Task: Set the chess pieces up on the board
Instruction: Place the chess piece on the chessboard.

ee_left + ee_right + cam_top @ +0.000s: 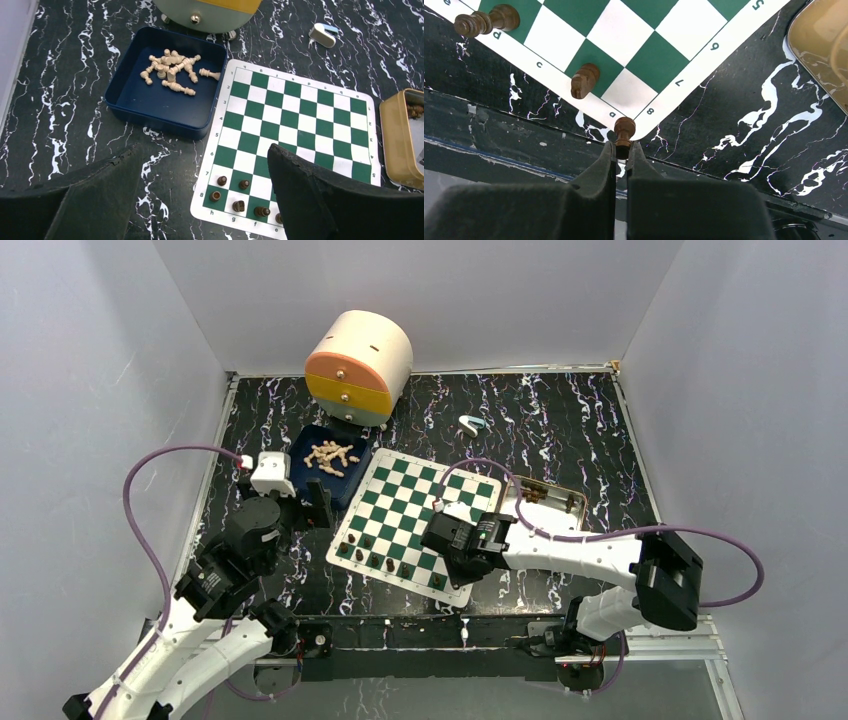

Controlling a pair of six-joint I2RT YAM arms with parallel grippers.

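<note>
Left gripper (pixel 204 150) hovers with jaws spread and empty, just beside the blue tray (pixel 155 119). Pale pieces (pixel 172 70) lie heaped in it, none on the board (pixel 420 502). A handful of dark pieces (pixel 244 184) stand on the board's two near rows. Right gripper (pixel 621 147) has its jaws pinching one dark piece (pixel 624 129) over the near right corner. More dark ones sit in the tan tin (pixel 395 140). Early stage by my read: about half of the dark set and the whole pale set are left.

tray (pixel 155 102) left of board (pixel 300 120), tin (pixel 397 140) right
</note>
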